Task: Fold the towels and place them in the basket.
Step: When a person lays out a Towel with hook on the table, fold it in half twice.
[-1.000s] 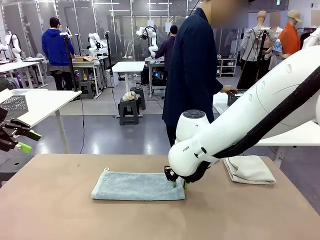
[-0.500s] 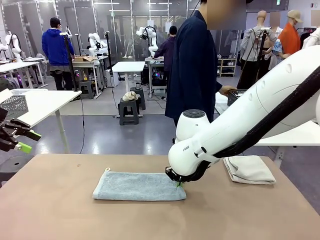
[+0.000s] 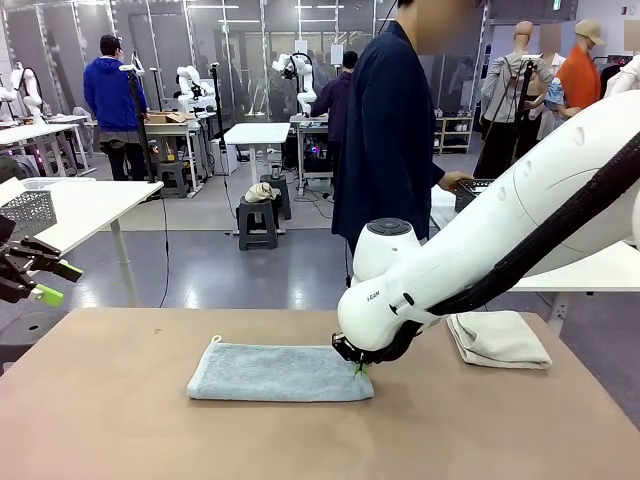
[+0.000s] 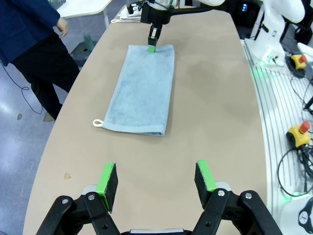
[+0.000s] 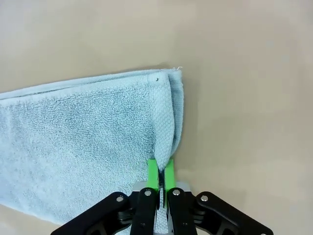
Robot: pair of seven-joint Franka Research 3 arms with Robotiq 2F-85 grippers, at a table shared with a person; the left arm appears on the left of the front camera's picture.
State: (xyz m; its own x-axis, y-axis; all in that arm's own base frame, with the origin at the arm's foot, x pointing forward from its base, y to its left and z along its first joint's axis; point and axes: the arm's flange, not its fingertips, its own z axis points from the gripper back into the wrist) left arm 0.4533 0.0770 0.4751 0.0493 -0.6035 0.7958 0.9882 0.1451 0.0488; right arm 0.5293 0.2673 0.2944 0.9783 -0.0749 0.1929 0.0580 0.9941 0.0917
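Note:
A pale grey-blue towel [image 3: 280, 372] lies folded into a long strip in the middle of the table, its corner loop at the far left. My right gripper [image 3: 357, 368] is low at the strip's right end. In the right wrist view the green pads [image 5: 166, 172] are shut on the towel's [image 5: 83, 132] doubled edge. A cream-white towel [image 3: 497, 338] lies folded on the table to the right. My left gripper [image 3: 45, 280] hangs open beyond the table's left edge; its wrist view shows nothing between its fingers [image 4: 106, 178]. The dark basket [image 3: 468, 195] stands on a white table behind, partly hidden by my right arm.
A person in a dark coat [image 3: 385, 140] stands at the far side with a hand on the dark basket. A paler silver mesh basket [image 3: 28, 212] sits on a white table at the left. The brown tabletop [image 3: 120, 420] is bare around the grey-blue towel.
My right gripper's fingers have closed on the right end of the grey-blue towel, and the towel has shifted slightly to the right. The left arm has not moved.

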